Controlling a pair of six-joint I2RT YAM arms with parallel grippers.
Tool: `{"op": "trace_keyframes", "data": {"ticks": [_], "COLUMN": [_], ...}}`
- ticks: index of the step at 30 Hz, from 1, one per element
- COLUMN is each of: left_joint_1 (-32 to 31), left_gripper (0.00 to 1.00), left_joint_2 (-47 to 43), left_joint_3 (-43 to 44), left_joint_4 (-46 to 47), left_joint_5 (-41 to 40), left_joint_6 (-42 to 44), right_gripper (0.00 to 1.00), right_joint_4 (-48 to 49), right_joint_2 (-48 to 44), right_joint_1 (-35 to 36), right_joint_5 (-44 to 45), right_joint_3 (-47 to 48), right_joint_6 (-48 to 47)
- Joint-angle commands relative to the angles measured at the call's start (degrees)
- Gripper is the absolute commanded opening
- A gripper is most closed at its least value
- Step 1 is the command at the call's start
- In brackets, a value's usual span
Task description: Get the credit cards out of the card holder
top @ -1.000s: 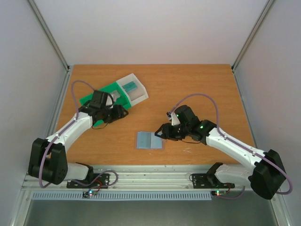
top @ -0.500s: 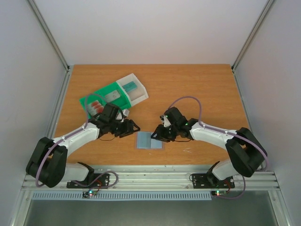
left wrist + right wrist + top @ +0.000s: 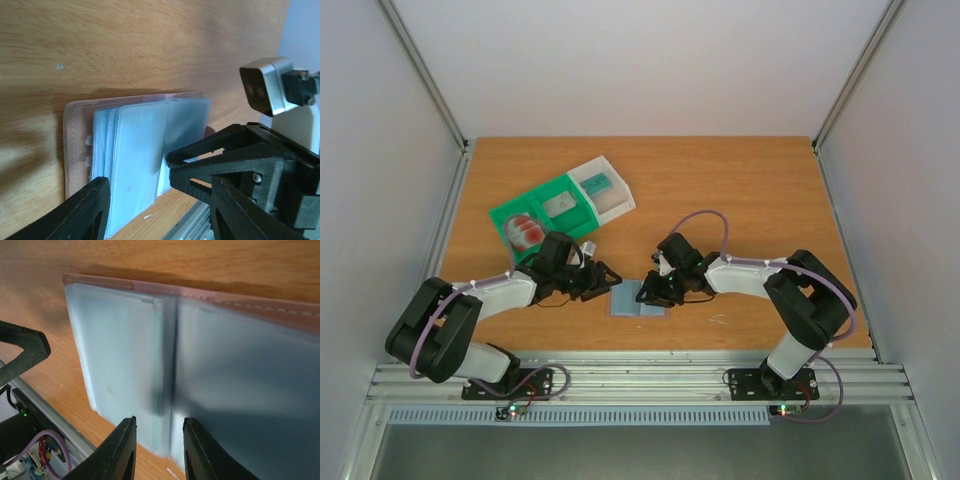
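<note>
The card holder (image 3: 638,299) lies open and flat on the table near the front, a blue-grey bi-fold with clear sleeves. It is in the middle of the left wrist view (image 3: 135,155) and fills the right wrist view (image 3: 150,350). My left gripper (image 3: 606,280) is open at the holder's left edge, its fingers (image 3: 85,210) spread wide with nothing between them. My right gripper (image 3: 651,292) is open, low over the holder's centre crease (image 3: 172,365), its fingertips (image 3: 124,440) a little apart. I cannot make out any card inside the sleeves. Credit cards lie in the tray: one with a red blotch (image 3: 527,228), one teal (image 3: 598,184).
A green-and-white compartment tray (image 3: 582,213) stands at the back left of the table. The two grippers face each other closely across the holder; the right gripper's body (image 3: 240,160) shows in the left wrist view. The table's front rail is just below the holder.
The left gripper has moved from the tray down to the holder's left edge. The right gripper has moved left onto the holder. The red-blotch card now shows in the tray.
</note>
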Motion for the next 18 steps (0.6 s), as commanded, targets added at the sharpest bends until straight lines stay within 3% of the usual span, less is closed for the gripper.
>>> {"op": "trace_keyframes", "data": {"ticks": [1, 6, 12, 18], "left_joint_1": [-0.25, -0.24, -0.26, -0.54], "left_gripper": [0.55, 0.55, 0.55, 0.55], "left_joint_2": [0.87, 1.23, 1.64, 3.24], "left_joint_3": [-1.54, -1.43, -1.47, -2.03], "left_joint_4": [7.04, 6.92, 8.05, 12.04], "left_joint_5": [1.41, 1.49, 2.25, 3.12], "left_joint_6": [-2.03, -2.24, -3.02, -5.13], "right_gripper": [0.27, 0.23, 0.09, 0.03], "right_joint_4": [2.5, 3.19, 3.56, 5.94], "right_joint_2": [3.18, 5.02, 5.28, 5.9], "right_joint_1": [0.38, 0.41, 0.43, 0.42], "right_joint_5": [-0.86, -0.23, 1.95, 2.47], "right_joint_3": [2.03, 1.75, 0.2, -1.83], "right_joint_6": [-0.26, -0.72, -1.6, -1.34]}}
